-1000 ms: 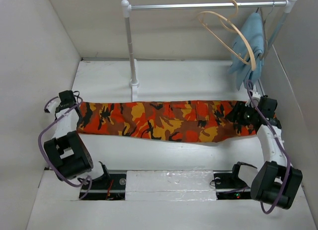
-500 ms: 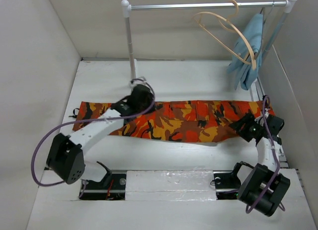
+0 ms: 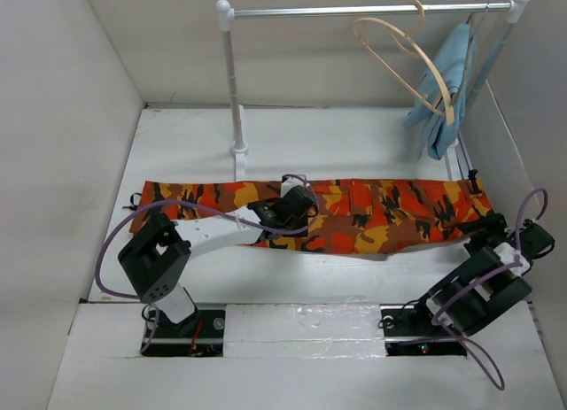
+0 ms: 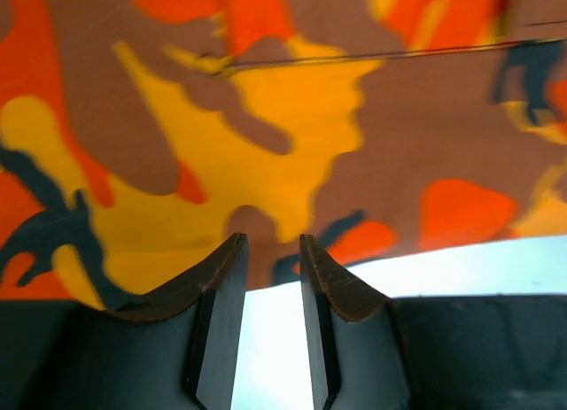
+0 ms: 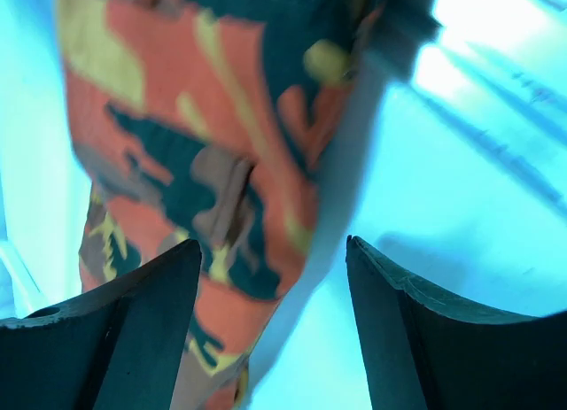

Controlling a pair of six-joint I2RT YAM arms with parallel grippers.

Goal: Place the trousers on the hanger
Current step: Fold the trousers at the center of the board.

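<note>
The trousers (image 3: 354, 217) lay flat across the table (image 3: 354, 144), the hanger (image 3: 416, 69) up on the rail (image 3: 363, 11). The left gripper (image 4: 270, 242) hovered at their middle, jaws nearly together, empty; the right gripper (image 5: 273, 243) gaped empty near their right end. Better to pinch the near edge squarely, both layers
</note>
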